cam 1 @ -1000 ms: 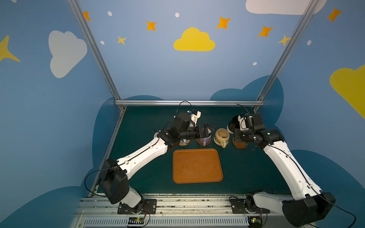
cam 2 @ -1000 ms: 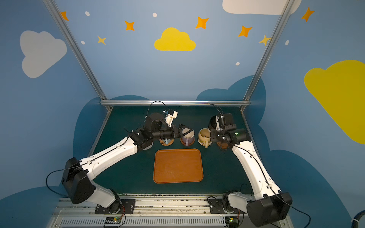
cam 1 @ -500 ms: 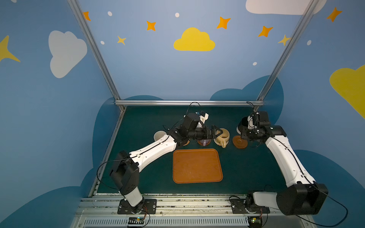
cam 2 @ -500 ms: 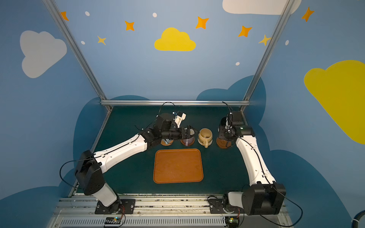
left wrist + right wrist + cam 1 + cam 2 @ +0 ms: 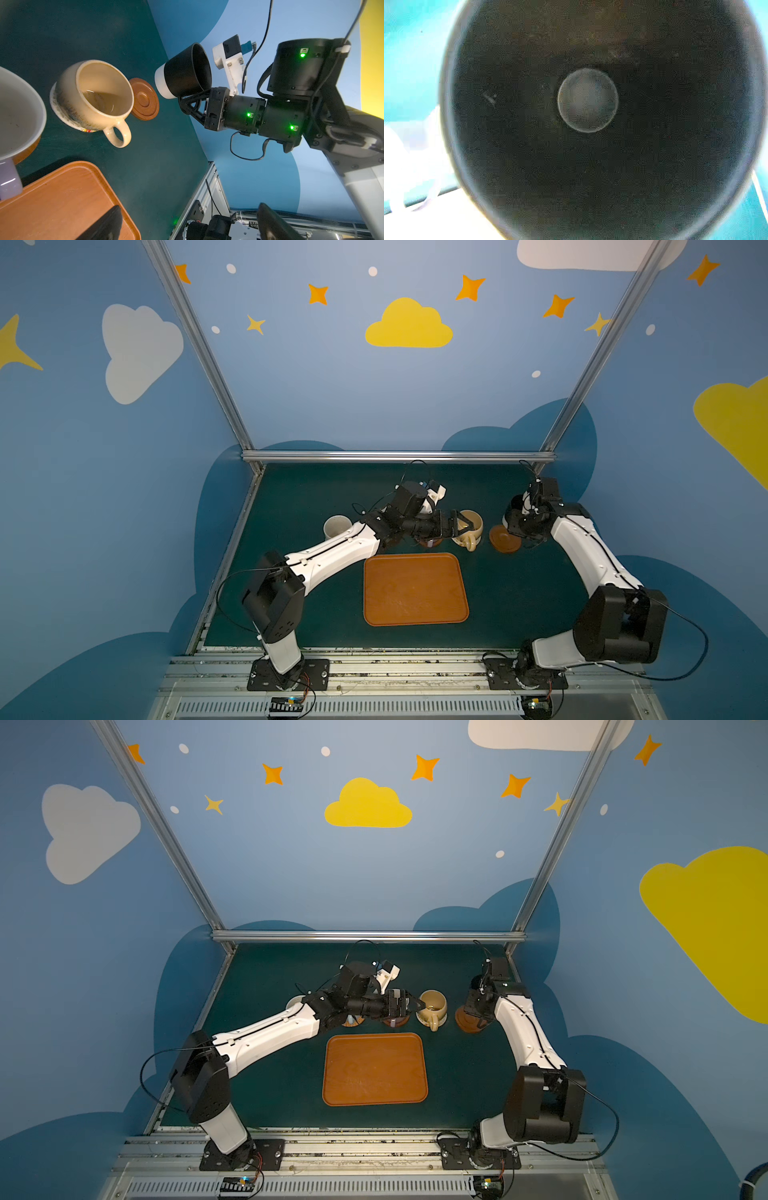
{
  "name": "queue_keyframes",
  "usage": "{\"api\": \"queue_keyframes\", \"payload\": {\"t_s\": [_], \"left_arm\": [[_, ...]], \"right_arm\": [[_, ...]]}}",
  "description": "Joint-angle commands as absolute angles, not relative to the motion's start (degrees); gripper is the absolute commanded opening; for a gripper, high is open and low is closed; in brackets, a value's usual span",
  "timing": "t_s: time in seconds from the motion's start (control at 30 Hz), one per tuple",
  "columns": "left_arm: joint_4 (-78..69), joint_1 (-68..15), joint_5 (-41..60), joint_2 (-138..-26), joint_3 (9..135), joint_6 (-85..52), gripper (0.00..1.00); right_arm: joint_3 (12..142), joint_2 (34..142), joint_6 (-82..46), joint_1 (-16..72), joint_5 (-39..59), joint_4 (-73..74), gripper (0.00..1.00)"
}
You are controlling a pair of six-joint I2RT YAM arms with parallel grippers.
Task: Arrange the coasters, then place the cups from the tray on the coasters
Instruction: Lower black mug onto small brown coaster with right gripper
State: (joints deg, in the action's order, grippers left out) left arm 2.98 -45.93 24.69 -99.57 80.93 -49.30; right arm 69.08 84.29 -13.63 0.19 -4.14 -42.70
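Left wrist, black cup (image 5: pixel 185 70) in right end effector (image 5: pixel 184 97), near coaster (image 5: pixel 144 99)

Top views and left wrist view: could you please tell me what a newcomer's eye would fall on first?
The right gripper holds a black mug with a white base tilted in the air by a bare brown wooden ringed coaster. The orange-brown rounded rectangular tray lies empty at the front middle.

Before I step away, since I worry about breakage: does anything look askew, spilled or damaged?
Only the black cup: the right end effector holds it by the rim off the table, apparently tilted compared with the upright beige cup, near the bare wooden coaster. No spill or damage shows.
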Motion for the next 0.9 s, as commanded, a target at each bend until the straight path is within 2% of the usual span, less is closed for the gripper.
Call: {"api": "queue_keyframes", "payload": {"t_s": [0.0, 0.27, 0.87], "left_arm": [[2.7, -46.2, 26.1, -100.9, 82.5, -49.1, 1.0], [3.4, -46.2, 26.3, -101.4, 82.8, -48.7, 1.0], [3.1, -46.2, 26.2, -101.6, 82.4, -48.3, 1.0]], "right_arm": [[70.0, 86.4, -12.8, -0.3, -5.6, -39.5, 0.0], [74.8, 94.0, -13.8, -0.7, -3.6, -47.1, 0.0], [71.4, 96.1, -14.1, -0.7, -2.2, -43.6, 0.0]]}}
